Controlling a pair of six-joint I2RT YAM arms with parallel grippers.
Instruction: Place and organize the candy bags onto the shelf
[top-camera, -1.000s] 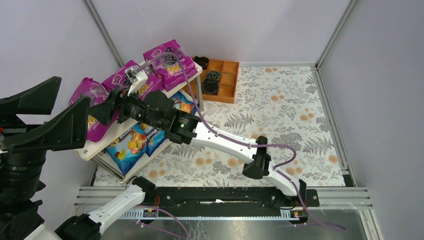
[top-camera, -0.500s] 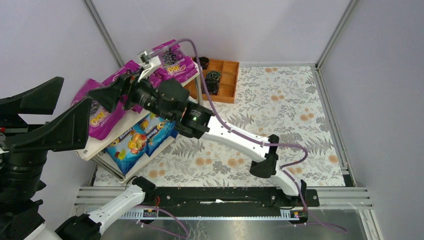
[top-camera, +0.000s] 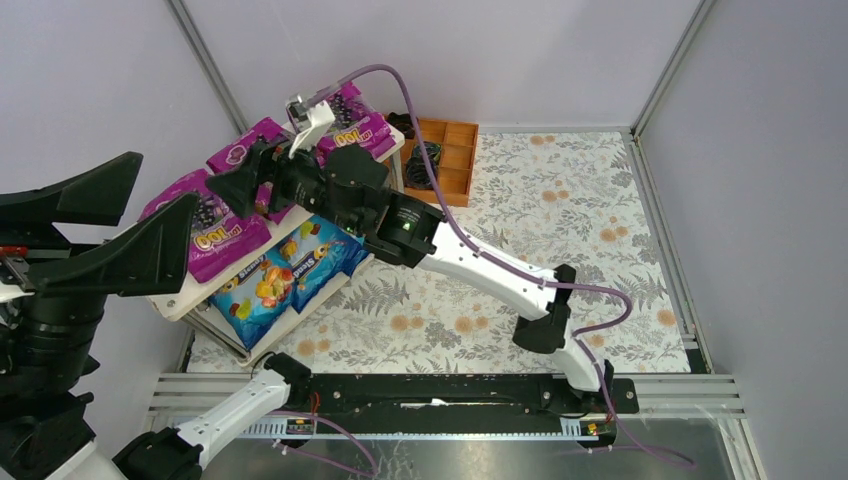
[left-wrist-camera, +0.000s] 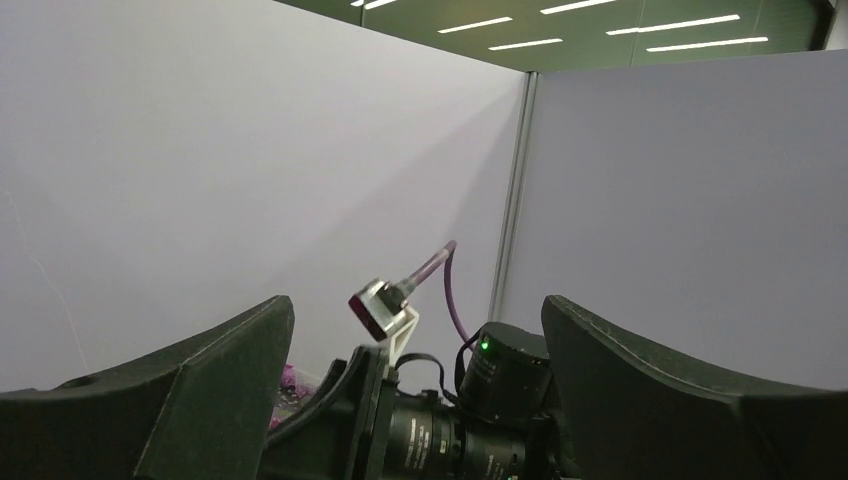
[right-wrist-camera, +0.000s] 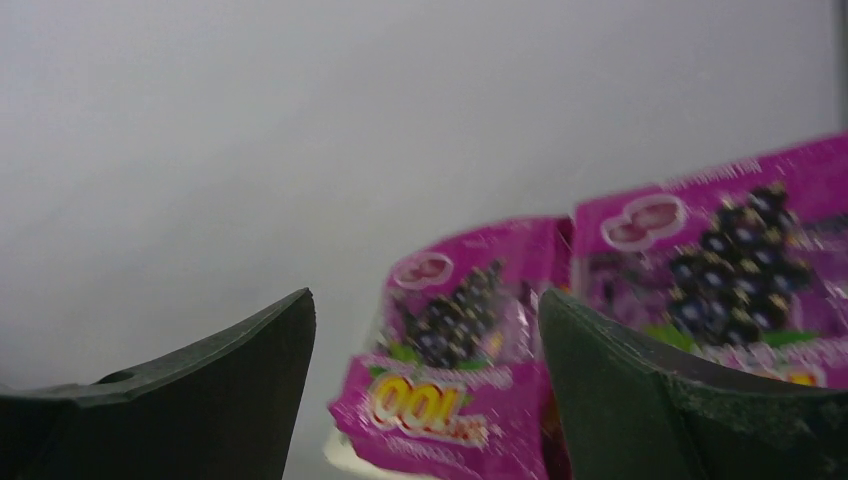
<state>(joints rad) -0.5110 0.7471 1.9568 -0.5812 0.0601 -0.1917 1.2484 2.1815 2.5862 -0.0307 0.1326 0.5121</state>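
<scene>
The shelf (top-camera: 186, 294) stands at the left. Three magenta-purple candy bags lie on its top board: a front one (top-camera: 207, 236), a middle one (top-camera: 240, 152) and a back one (top-camera: 358, 126). Blue candy bags (top-camera: 272, 282) fill the lower tier. My right gripper (top-camera: 235, 172) hovers open and empty over the top board, between the front and middle bags. Its wrist view shows two purple bags (right-wrist-camera: 455, 350) (right-wrist-camera: 720, 250) beyond the open right gripper (right-wrist-camera: 425, 305). My left gripper (top-camera: 165, 184) is raised at the far left, open and empty. In its own view the left gripper (left-wrist-camera: 415, 310) frames the right arm's wrist.
A small orange-brown compartment tray (top-camera: 463, 190) with black coiled rings (top-camera: 425, 172) sits behind the shelf's right end. A floral mat (top-camera: 570, 220) covers the table to the right. Grey walls enclose the cell. The right arm's purple cable (top-camera: 410, 100) arcs over the shelf.
The front purple bag, propped at the shelf's left end a second ago, now lies flat on the top board. The right gripper has let it go and risen up and to the right.
</scene>
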